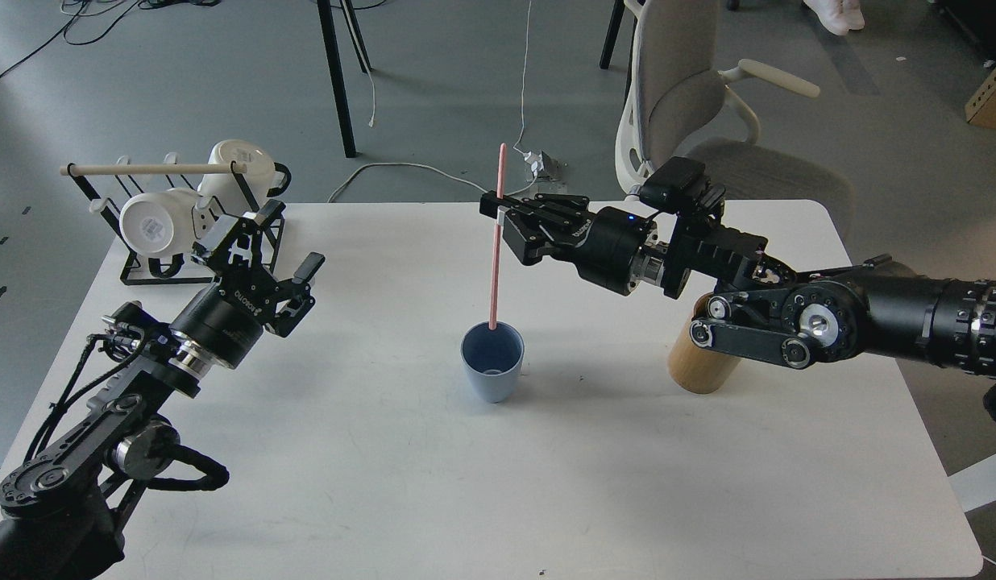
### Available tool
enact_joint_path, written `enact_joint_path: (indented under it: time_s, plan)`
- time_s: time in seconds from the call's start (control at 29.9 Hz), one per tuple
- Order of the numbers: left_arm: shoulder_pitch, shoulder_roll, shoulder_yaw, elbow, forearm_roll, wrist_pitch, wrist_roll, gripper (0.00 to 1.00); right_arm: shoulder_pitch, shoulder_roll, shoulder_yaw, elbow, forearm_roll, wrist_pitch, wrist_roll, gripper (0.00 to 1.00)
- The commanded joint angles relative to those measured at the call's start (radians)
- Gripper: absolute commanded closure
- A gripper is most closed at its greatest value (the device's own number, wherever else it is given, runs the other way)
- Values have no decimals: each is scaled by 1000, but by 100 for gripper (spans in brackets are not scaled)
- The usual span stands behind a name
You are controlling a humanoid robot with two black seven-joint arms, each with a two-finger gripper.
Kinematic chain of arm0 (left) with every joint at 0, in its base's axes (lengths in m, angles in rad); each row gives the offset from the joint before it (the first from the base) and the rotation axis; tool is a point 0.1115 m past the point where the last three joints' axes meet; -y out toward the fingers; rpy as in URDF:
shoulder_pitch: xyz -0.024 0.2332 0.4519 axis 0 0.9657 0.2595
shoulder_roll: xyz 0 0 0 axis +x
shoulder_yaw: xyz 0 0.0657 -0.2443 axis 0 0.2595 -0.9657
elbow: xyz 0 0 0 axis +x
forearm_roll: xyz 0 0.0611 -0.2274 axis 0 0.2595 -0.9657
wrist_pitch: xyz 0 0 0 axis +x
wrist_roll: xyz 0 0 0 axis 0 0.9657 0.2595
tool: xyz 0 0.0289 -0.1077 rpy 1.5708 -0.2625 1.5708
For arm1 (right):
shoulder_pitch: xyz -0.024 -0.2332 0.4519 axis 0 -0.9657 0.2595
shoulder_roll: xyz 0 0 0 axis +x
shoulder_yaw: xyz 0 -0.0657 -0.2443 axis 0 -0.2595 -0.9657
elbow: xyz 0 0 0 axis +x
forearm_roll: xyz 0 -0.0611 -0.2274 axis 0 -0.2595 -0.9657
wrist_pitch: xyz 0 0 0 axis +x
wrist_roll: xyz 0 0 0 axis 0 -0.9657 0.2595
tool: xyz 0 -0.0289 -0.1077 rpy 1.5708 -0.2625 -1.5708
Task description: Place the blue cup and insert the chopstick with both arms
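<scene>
Left gripper (276, 242) spread, idle left of blue cup (492, 362); right gripper (506, 211) pinches chopstick (496, 242) over rim; off-centre release risks tipping cup.

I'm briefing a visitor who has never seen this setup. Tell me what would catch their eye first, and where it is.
First, the pink chopstick standing almost upright mid-table, pinched near its top by the right gripper, its lower tip at the far rim of the blue cup. Next, the left gripper, open and empty, hanging over the table's left side. Behind it, white mugs lie on a black rack at the far left corner.
</scene>
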Motion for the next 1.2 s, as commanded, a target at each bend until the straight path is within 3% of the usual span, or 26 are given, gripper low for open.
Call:
enact_joint_path:
  time_s: [0.0,0.33,0.47,0.6,0.77,0.87,1.17]
  plan:
    - [0,-12,0,0,2,0,0,5,-13,3,-18,0,-5,0,0,96]
    - [0,-13,0,2,2,0,0,5,-59,15,-41,-4,-8,0,0,91]
    - [0,-13,0,2,1,0,0,5,-76,15,-41,-6,-6,0,0,71]
    - [-2,-13,0,2,2,0,0,5,-87,26,-40,-4,-5,0,0,44]
    - [-2,-12,0,2,0,0,0,5,-90,29,-5,-4,10,0,0,22]
    - [-5,-12,0,0,0,0,0,5,-91,24,112,-15,49,0,0,8]
    - [-86,-30,0,25,-47,0,0,5,-137,-14,392,-66,487,0,0,5]
